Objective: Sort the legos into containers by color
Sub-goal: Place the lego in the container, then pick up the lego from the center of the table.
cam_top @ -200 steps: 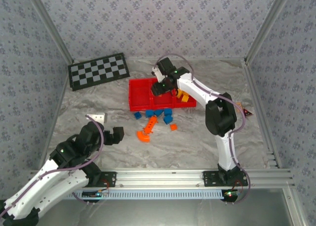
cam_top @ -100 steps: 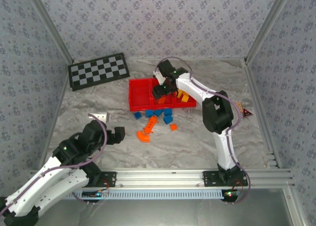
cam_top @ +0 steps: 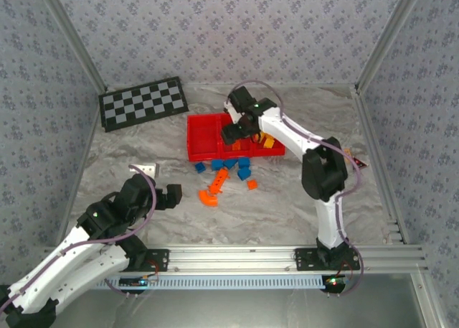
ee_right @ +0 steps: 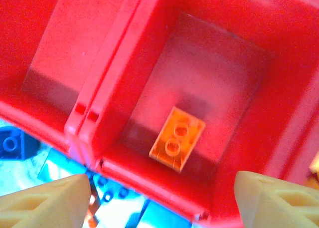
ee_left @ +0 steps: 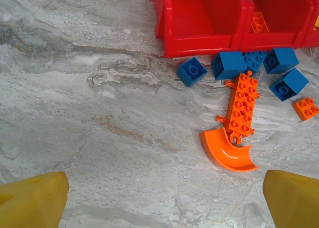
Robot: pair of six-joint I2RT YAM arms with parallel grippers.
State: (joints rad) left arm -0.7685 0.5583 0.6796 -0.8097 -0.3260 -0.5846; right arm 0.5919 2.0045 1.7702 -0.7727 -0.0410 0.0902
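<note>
Partly done: one orange brick [ee_right: 177,138] lies in the middle bin [ee_right: 214,68] beneath the right claw [ee_right: 159,203], spread and empty; loose bricks [ee_left: 241,106] wait at its 6 o'clock, left claw [ee_left: 159,198] spread too.

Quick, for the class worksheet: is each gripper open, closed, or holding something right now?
Left gripper: open, holding nothing.
Right gripper: open, empty, over an orange brick in a red bin.

- No text, label, brand, number or sign is legible.
- Small dark triangular tag [cam_top: 356,162], well to the right of the right gripper [cam_top: 235,133]: markings too small to read.
</note>
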